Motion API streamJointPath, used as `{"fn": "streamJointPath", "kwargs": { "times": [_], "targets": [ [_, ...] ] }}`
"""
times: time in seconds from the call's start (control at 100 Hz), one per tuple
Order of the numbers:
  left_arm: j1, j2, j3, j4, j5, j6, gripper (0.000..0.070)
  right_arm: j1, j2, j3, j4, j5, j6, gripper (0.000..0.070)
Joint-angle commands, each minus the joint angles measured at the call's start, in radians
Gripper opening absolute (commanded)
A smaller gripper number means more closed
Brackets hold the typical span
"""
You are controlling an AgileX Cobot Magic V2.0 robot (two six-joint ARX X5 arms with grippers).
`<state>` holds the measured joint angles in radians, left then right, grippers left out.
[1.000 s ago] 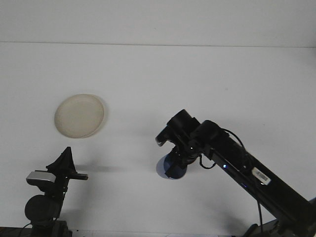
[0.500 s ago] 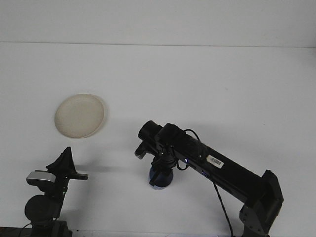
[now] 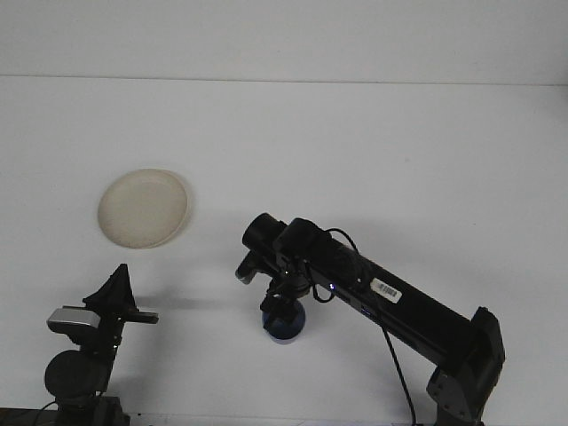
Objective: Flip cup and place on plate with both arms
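A: Quick pass. Where's the cup?

B: Blue cup [image 3: 284, 323] on the white table [image 3: 373, 160], low centre, right under the right gripper [image 3: 280, 304]. The arm's wrist covers most of it, only the lower rounded part shows. Can't say whether it's mouth-up or mouth-down.

A: Right claw state?

B: Fingers sit on or around the cup, but the wrist hides them. Cannot tell if they're clamped or apart. Not guessing.

A: Left side?

B: Left gripper [image 3: 120, 288] is parked at the bottom left, pointing up, nothing in it. The two fingers look pressed together into one dark point.

A: Plate?

B: Cream plate [image 3: 143, 208] upper left, bare, well apart from the cup, nearer the left arm.

A: Step?

B: I'd call it the flip/set-down stage: right arm is at the cup at table level near the centre, likely for a handover. Placing not done.

A: Next move needs?

B: My read: right arm has to be open and clear off so the cup is reachable, then the left arm comes over, grips the cup wall and carries it to the plate. Risk is tipping a light cup while backing off.
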<state>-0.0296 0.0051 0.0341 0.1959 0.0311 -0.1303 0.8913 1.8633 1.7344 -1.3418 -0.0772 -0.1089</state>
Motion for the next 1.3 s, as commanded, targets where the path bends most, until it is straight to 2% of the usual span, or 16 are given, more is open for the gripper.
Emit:
{"fn": "streamJointPath", "kwargs": {
  "times": [0.0, 0.17, 0.28, 0.43, 0.54, 0.7, 0.92, 1.14, 1.29],
  "targets": [
    [-0.002, -0.001, -0.018, 0.016, 0.001, -0.066, 0.0014, 0.001, 0.002, 0.081, -0.026, -0.001, -0.015, 0.0373],
    [-0.002, -0.001, -0.016, 0.016, 0.001, -0.23, 0.0011, -0.023, -0.069, 0.221, 0.007, -0.001, -0.011, 0.0373],
    [-0.002, -0.001, -0.009, 0.015, 0.001, -0.312, 0.0012, -0.061, -0.146, 0.23, 0.093, -0.001, -0.01, 0.0373],
    [-0.002, 0.0, 0.032, -0.011, 0.003, -0.364, 0.0012, -0.135, -0.25, 0.196, 0.176, -0.005, -0.01, 0.0373],
    [-0.002, 0.013, 0.106, -0.107, 0.011, -0.373, 0.0012, -0.198, -0.361, 0.077, 0.267, -0.04, -0.01, 0.0373],
    [-0.002, 0.108, 0.243, -0.257, 0.097, -0.362, 0.0012, -0.28, -0.598, -0.269, 0.538, -0.058, -0.01, 0.0372],
    [-0.005, 0.353, 0.459, -0.351, 0.262, -0.258, 0.0012, -0.399, -0.954, -0.749, 0.909, -0.053, 0.065, 0.0373],
    [-0.061, 0.649, 0.728, -0.506, 0.344, -0.106, 0.0012, -0.524, -1.244, -1.067, 1.057, -0.032, 0.089, 0.0372],
    [-0.14, 0.842, 0.889, -0.624, 0.345, -0.037, 0.0017, -0.59, -1.381, -1.199, 1.049, 0.012, 0.09, 0.0373]
  ]
}}
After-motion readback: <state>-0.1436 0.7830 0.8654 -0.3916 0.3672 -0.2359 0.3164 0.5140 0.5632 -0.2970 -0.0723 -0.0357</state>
